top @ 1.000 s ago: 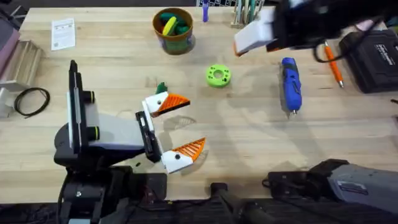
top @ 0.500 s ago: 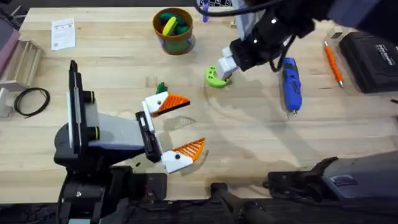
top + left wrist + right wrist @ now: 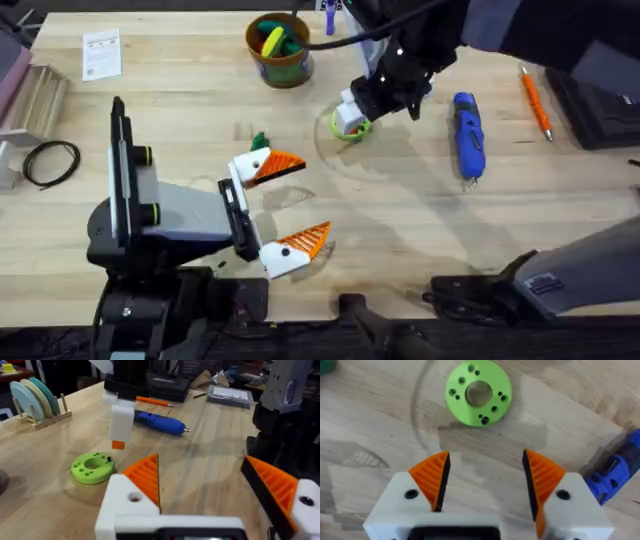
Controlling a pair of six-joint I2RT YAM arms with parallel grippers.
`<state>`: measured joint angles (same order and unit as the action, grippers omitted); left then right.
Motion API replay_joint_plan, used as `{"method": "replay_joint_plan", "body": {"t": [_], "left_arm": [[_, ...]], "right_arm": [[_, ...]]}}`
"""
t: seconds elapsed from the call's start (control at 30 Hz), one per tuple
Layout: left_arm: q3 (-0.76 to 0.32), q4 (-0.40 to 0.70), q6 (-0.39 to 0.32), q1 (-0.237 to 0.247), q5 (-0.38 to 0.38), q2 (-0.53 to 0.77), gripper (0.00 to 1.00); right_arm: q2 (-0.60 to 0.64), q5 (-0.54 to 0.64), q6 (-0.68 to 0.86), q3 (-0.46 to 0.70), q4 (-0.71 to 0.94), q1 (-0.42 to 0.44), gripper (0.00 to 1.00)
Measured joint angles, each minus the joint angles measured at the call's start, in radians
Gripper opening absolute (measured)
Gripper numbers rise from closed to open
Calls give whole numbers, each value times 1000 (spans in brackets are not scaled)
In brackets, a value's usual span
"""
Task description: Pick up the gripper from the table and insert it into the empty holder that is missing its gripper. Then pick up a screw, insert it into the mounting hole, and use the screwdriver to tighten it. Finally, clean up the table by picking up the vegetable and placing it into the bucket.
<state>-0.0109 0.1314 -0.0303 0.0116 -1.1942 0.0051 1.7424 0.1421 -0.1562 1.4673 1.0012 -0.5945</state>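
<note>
The right gripper point(image 3: 485, 480), spread wide and empty, partly hides the bright green holed disc point(image 3: 352, 124) at the light plank table's point(image 3: 400, 220) 12 o'clock; the left gripper point(image 3: 285, 205) gapes, empty.

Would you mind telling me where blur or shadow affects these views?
Overhead: the right arm's upper part is large, dark and smeared; soft shadow falls beneath it on the table. Left wrist: the near orange pads look soft. Right wrist: the green disc is sharp.
</note>
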Motion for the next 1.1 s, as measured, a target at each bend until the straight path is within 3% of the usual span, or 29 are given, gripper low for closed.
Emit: {"method": "replay_joint_plan", "body": {"t": [0.7, 0.83, 1.1], "left_arm": [[0, 0, 0, 0, 0, 0, 985], [0, 0, 0, 0, 0, 0, 985], [0, 0, 0, 0, 0, 0, 985]], "right_arm": [[152, -3, -50, 3, -70, 11, 821], [173, -28, -59, 3, -85, 40, 758], [174, -45, -61, 3, -114, 42, 748]]}}
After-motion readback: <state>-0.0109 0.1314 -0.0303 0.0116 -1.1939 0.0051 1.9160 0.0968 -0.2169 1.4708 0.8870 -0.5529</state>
